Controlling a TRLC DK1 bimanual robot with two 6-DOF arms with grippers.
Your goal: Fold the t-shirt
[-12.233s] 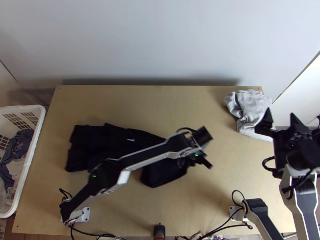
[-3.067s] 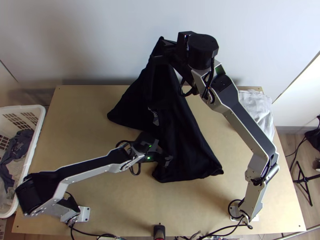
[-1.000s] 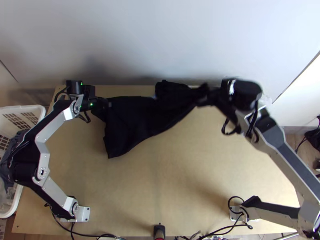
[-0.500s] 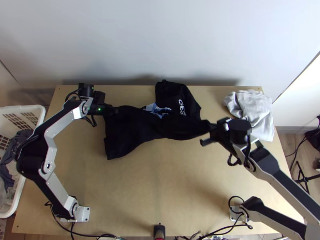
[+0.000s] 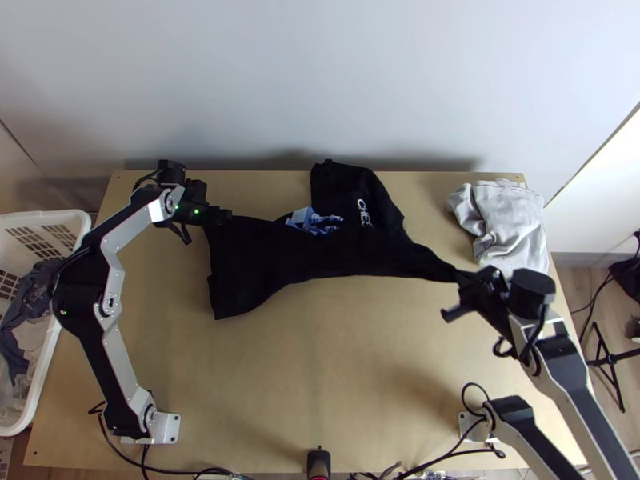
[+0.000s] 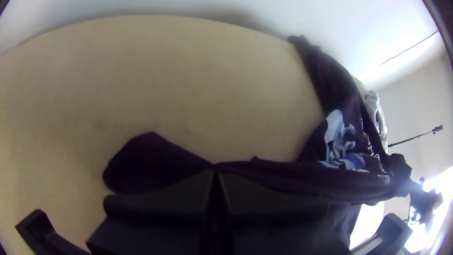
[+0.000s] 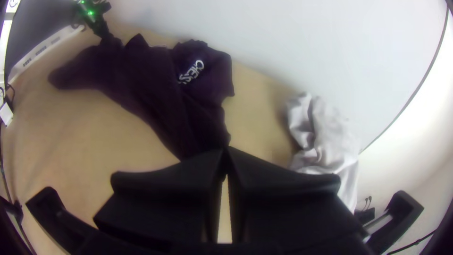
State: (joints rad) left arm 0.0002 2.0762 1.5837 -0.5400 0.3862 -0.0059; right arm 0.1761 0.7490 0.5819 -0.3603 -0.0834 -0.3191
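On the left we have the basket (image 5: pixel 50 215), just off the table's (image 5: pixel 360 384) left edge, dark and pale clothes (image 5: pixel 32 296) heaped inside. Next along, the left arm bends up from its base at the near left, and there's its gripper (image 5: pixel 228 217) at the far left of the table, fingers pressed together with the shirt's (image 5: pixel 256 256) left part pinched at the tips! The black shirt takes the far half of the table, a wide flap of it spreading nearer from that grip. On it goes to the middle: blue-and-white print (image 5: pixel 314 221) facing up, white lettering (image 5: pixel 363 213) to its right, and one loose part reaching right to the table's far edge. From there it narrows into a gathered strip running right and nearer, and who has the end? The right gripper (image 5: pixel 466 281), at the right of the table, fingers closed on that corner, the cloth caught at the tips. So the shirt is stretched out between the two, loosely rumpled. Just beyond the right grip, at the far right, lies the grey cloth (image 5: pixel 506 216), bunched and creased. And off the right edge, a black tripod (image 5: pixel 612 360) on the floor.
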